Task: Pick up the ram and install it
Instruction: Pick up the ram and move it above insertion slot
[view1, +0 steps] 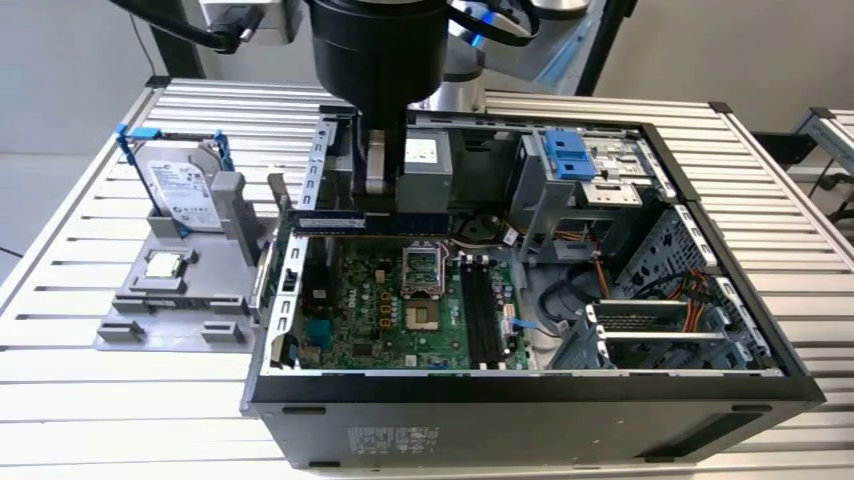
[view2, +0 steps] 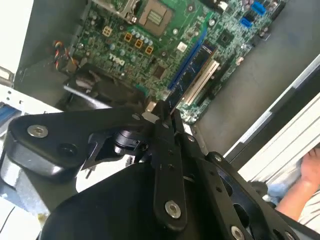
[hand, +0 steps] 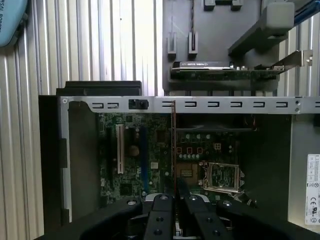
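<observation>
— What's nearest us?

— The open black metal computer case (view1: 534, 400), with the flat green motherboard (view1: 360, 300) lying in its floor. On the board the long black memory slots (view1: 483, 310) run from near to far.

— And the stick?

— Further back and above the board. The black gripper (view1: 378, 200) is clenched on the ram (view1: 330, 222), a long narrow dark blue-green circuit-board stick with a small white label, holding it on edge in the air.

— Lined up with the slots?

— I'd say not. Its long axis lies across the exterior view, roughly square to them, and they sit toward the exterior view's right and nearer us. The first wrist view has the ram (hand: 173, 145) edge-on, a thin line running out from between the fingers (hand: 161, 220).

— Beyond that?

— A silver boxy hard drive (view1: 180, 185), upright on a grey stand outside the case.
</observation>
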